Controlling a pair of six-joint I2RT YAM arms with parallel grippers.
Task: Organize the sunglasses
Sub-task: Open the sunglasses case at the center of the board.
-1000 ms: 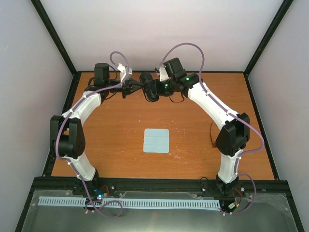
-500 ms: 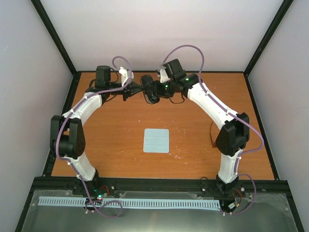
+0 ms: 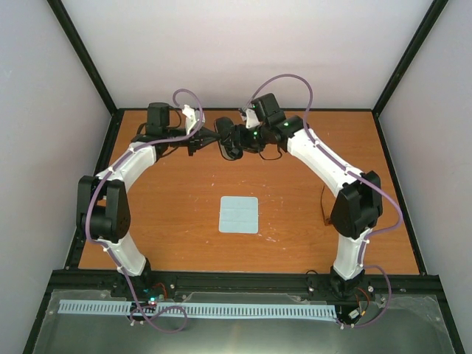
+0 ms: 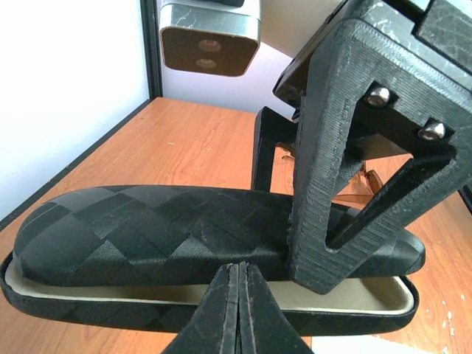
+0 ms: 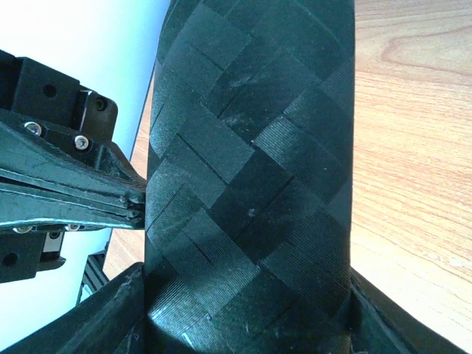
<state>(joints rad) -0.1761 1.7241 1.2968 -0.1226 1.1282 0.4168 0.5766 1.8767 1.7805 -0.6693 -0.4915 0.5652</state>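
sunglasses (image 4: 366, 181) lie on the right side of the table, away from the black case (image 4: 147, 228). both arms (image 3: 133, 158) are stretched forward; the case is clasped between the right gripper's (image 3: 234, 138) spread fingers, while the left gripper's (image 4: 236, 310) are pressed together at its seam.

Case (image 4: 147, 228) shows black, matt, basket-weave texture with smooth cream lining; table (image 4: 184, 151) is smooth orange wood grain; cloth (image 3: 239, 214) looks pale and matt.
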